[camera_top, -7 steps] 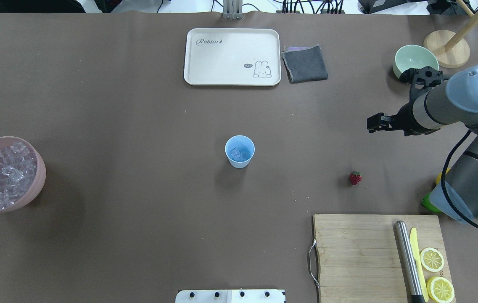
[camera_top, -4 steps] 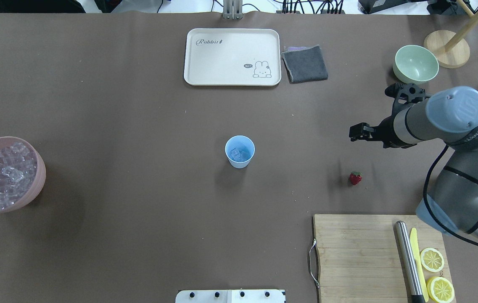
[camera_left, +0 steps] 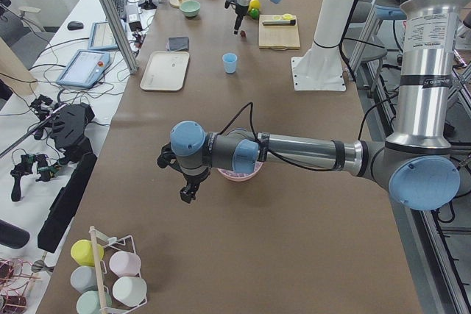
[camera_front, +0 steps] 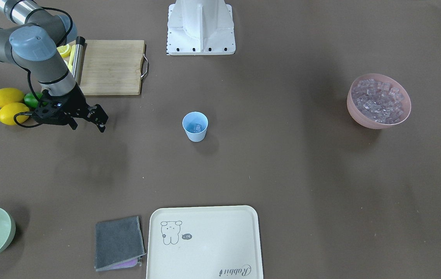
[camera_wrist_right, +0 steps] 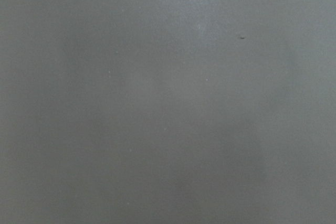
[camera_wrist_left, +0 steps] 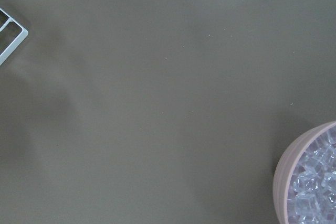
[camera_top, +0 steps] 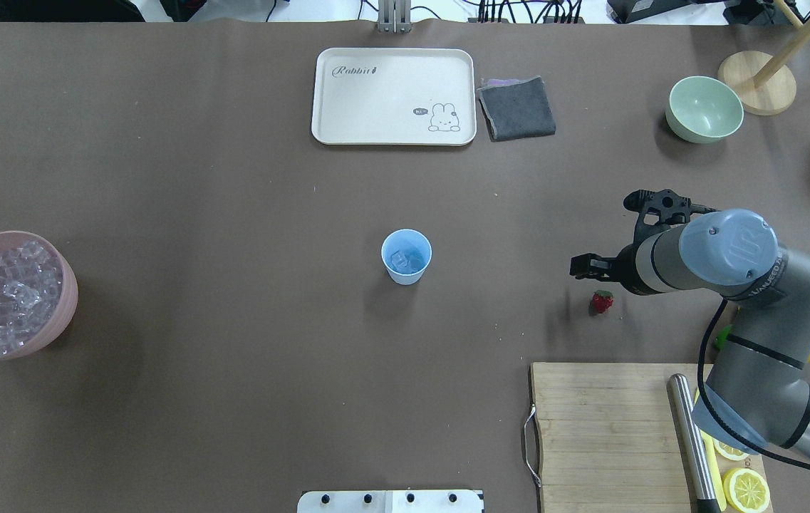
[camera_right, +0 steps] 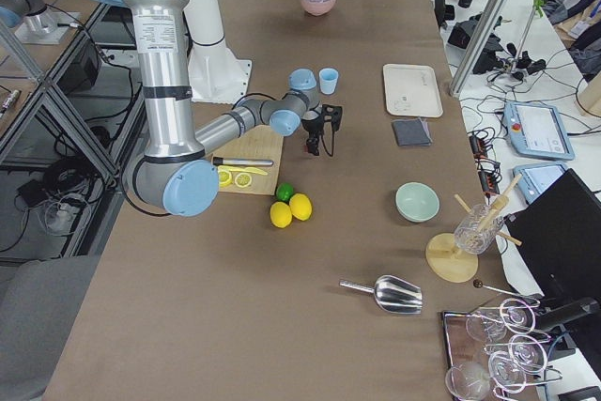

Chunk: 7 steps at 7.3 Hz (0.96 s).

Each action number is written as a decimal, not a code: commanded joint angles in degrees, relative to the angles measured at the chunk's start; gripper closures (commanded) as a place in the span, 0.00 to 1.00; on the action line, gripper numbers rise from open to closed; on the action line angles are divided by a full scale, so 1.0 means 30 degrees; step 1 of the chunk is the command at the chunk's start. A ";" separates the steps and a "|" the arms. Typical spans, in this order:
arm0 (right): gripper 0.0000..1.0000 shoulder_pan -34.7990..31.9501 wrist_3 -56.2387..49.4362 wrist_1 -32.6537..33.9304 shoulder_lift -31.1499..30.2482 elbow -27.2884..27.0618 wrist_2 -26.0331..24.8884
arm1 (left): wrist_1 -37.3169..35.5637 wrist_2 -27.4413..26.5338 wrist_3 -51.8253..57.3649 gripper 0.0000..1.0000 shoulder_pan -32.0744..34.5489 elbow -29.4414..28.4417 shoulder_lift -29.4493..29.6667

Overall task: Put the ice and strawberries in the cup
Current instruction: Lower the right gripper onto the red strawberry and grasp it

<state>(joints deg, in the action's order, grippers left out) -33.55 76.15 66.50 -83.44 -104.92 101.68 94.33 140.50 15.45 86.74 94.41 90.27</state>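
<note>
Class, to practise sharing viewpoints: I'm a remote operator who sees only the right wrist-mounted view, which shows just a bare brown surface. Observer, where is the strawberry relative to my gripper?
Observer: In the overhead view, the strawberry lies on the table close to the right gripper, on its robot-facing side, not gripped.
Operator: Is the gripper ready?
Observer: The front-facing view shows its jaws open, holding nothing.
Operator: And the cup?
Observer: The cup stands upright mid-table, with ice already inside.

arms (camera_top: 761,335) silver | jnt caps (camera_top: 729,246) lt-blue | R claw (camera_top: 579,267) blk | cable (camera_top: 712,349) blk
</note>
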 commanded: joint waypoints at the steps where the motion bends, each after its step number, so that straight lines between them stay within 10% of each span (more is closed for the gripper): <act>1: 0.05 0.0840 0.0016 0.0418 -0.0047 -0.0064 -0.0754 | 0.0022 0.0042 0.0008 0.01 0.0002 0.0024 -0.0003; 4: 0.22 0.1339 0.0016 0.1790 -0.0047 -0.0997 -0.0992 | 0.0022 0.0042 0.0008 0.01 0.0002 -0.0005 -0.0061; 6: 0.65 0.1545 0.0016 0.2790 -0.0018 -0.1470 -0.0991 | 0.0022 0.0042 0.0008 0.01 0.0002 0.0024 -0.0149; 7: 0.60 0.1720 -0.0013 0.2793 -0.0018 -0.1413 -0.1021 | 0.0022 0.0042 0.0008 0.01 -0.0027 -0.0005 -0.0149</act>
<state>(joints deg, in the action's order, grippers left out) -29.01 76.18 74.15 -83.51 -108.97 98.71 94.40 140.63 15.47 86.73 94.43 89.87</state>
